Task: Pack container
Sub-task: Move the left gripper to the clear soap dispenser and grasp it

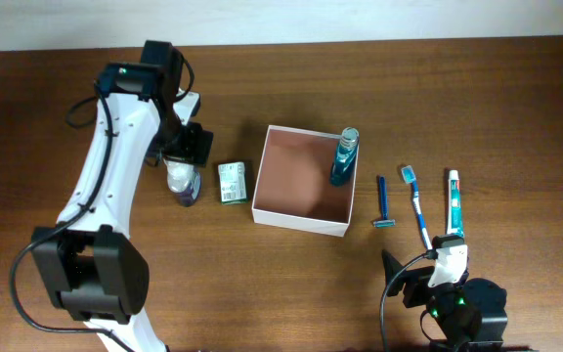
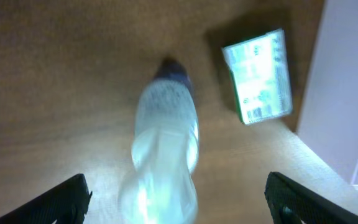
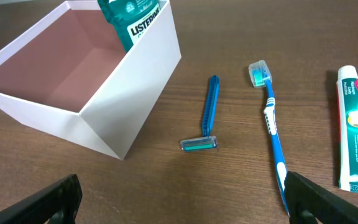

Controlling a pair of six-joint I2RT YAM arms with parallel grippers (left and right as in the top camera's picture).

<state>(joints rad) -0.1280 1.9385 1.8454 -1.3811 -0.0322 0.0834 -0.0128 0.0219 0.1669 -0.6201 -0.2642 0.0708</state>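
White container [image 1: 299,219] holds mouthwash [image 1: 344,156] | left claw [image 2: 178,186] spread over clear bottle [image 2: 163,143] | right claw [image 3: 182,183] spread wide

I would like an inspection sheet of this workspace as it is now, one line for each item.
Surface: brown wooden table; no spills seen.
Job's things: container open, mouthwash bottle in one corner. Outside it on one side are the clear bottle and green-white packet; on the other side are the razor, toothbrush and toothpaste.
Clutter: nothing seen.
Grippers: left pincer open over the clear bottle; right pincer open by the end of the toothbrush handle, holding nothing.
Cables: black cables run along both arms, clear of the items.
Surroundings: pale wall beyond the table.
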